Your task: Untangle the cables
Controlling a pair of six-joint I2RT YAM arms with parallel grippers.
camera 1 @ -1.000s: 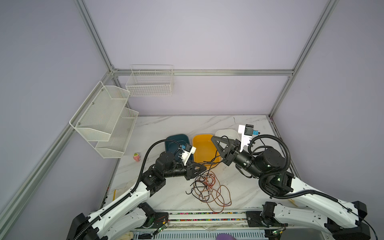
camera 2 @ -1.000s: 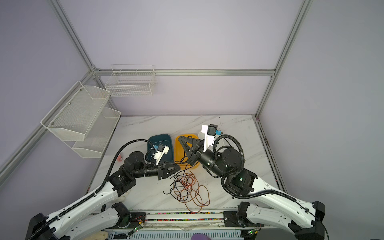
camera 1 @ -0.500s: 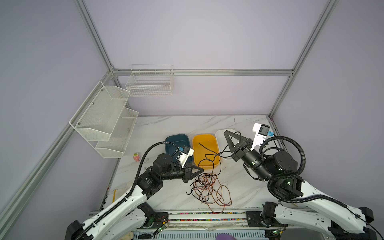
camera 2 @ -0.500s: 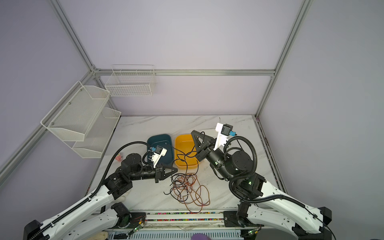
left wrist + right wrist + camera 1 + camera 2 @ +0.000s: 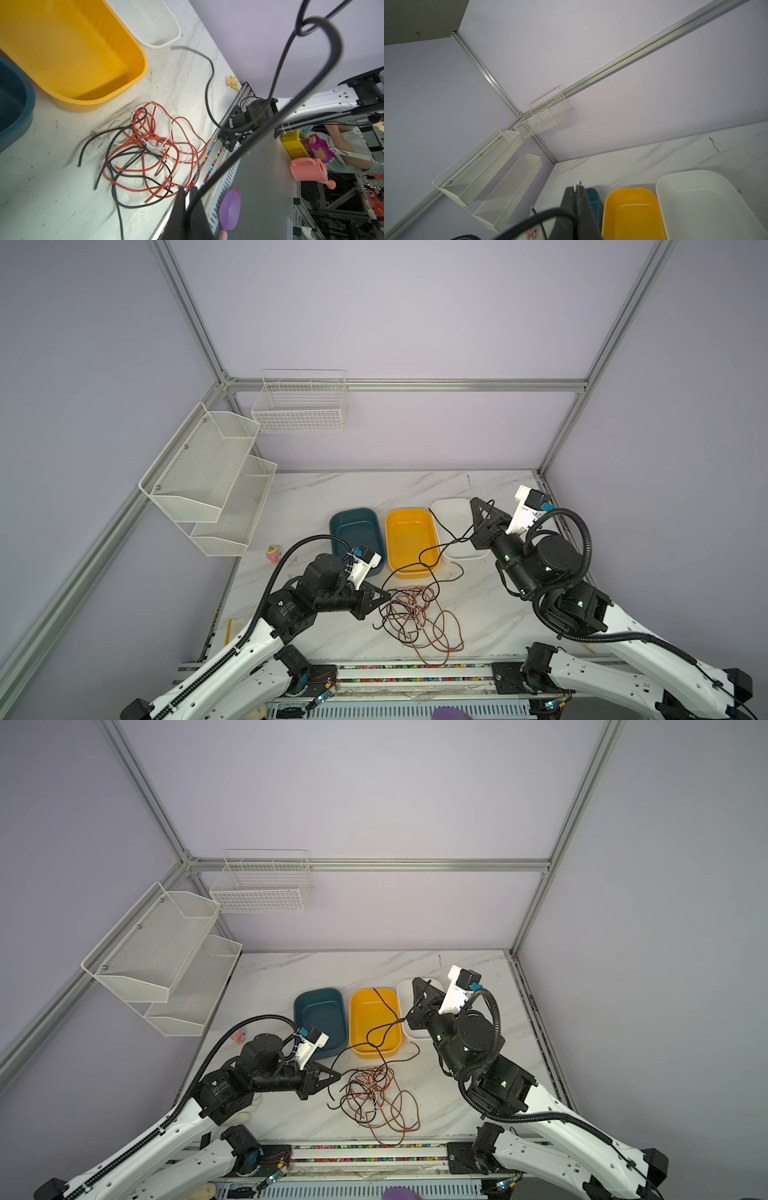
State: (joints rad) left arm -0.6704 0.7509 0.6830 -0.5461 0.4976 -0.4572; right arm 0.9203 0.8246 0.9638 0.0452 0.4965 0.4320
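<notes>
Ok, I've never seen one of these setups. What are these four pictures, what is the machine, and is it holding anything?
The machine is two robot arms mounted at the near edge of a marble table. Each arm ends in a two-fingered claw.

Two pictures come from a camera pair high above and show nearly the same whole scene. The other two come from small cameras on the arms' wrists, looking along the claws.

On the table sit a blue bin, a yellow bin and a white bin. In front of them lies a tangle of black, orange and white cables.

The left claw and the right claw are both shut on a black cable. It appears to be the same cable, hanging in a loop between them over the yellow bin.
</notes>
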